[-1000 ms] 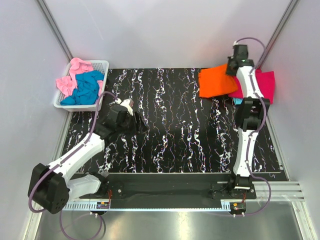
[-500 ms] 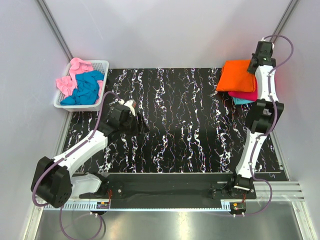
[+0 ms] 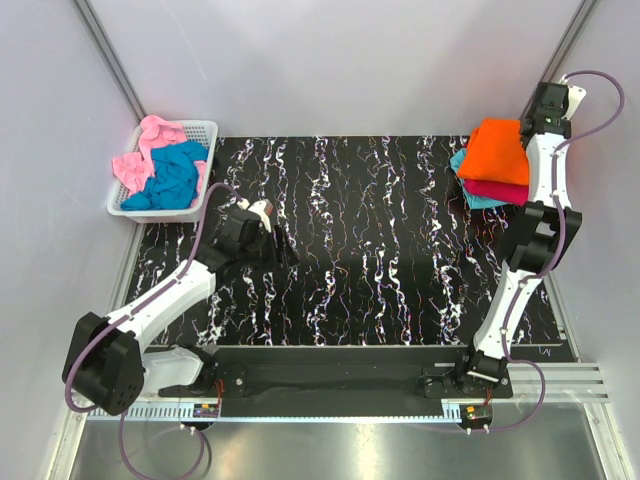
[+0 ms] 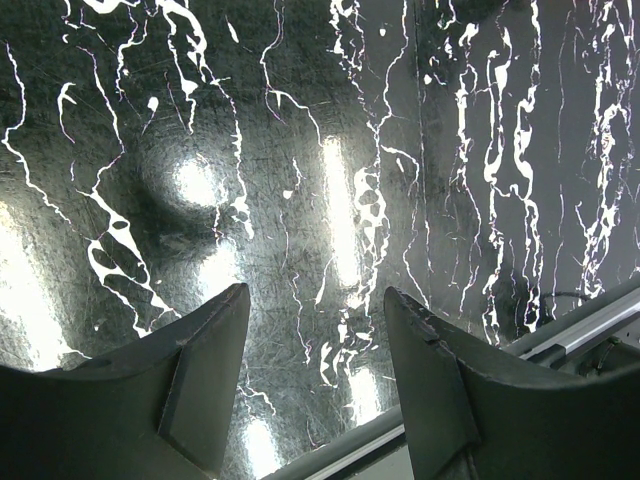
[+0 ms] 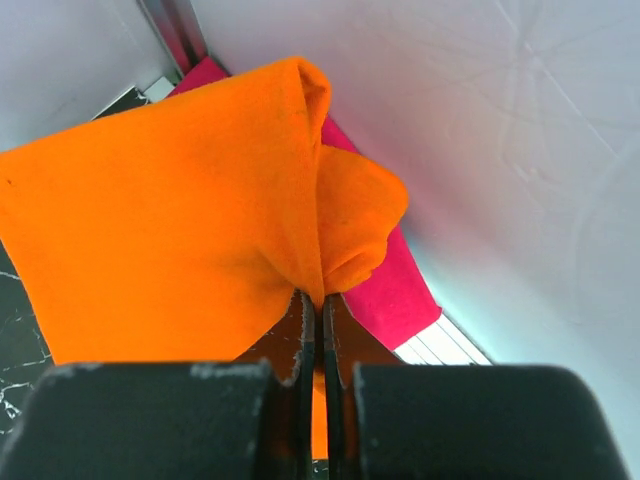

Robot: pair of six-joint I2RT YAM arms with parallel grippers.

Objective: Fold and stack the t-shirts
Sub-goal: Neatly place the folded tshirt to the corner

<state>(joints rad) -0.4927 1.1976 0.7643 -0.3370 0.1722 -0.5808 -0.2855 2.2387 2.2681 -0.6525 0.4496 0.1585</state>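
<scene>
Right arm swung further into the back right corner over the last second, orange shirt carried along; left arm barely changed.

Right gripper (image 5: 320, 318): jaws squeezed together on a fold of the orange shirt (image 5: 170, 220), with cloth bunched up just past the tips. The wrist view shows the crimson shirt (image 5: 392, 290) directly under it, by the wall. From the top camera, orange covers most of the stack. Crimson pokes out at the near edge, and the bottom teal shirt (image 3: 470, 201) shows along the left and near edges. Orange is partly lifted.

Left gripper (image 4: 315, 300): jaws spread wide, nothing between them, over bare marbled table (image 3: 380, 260) on the left side.

Basket (image 3: 118, 209) at far left holds the light pink shirt (image 3: 145, 150) and the basket teal shirt (image 3: 177, 175), both crumpled, well apart from either gripper.
</scene>
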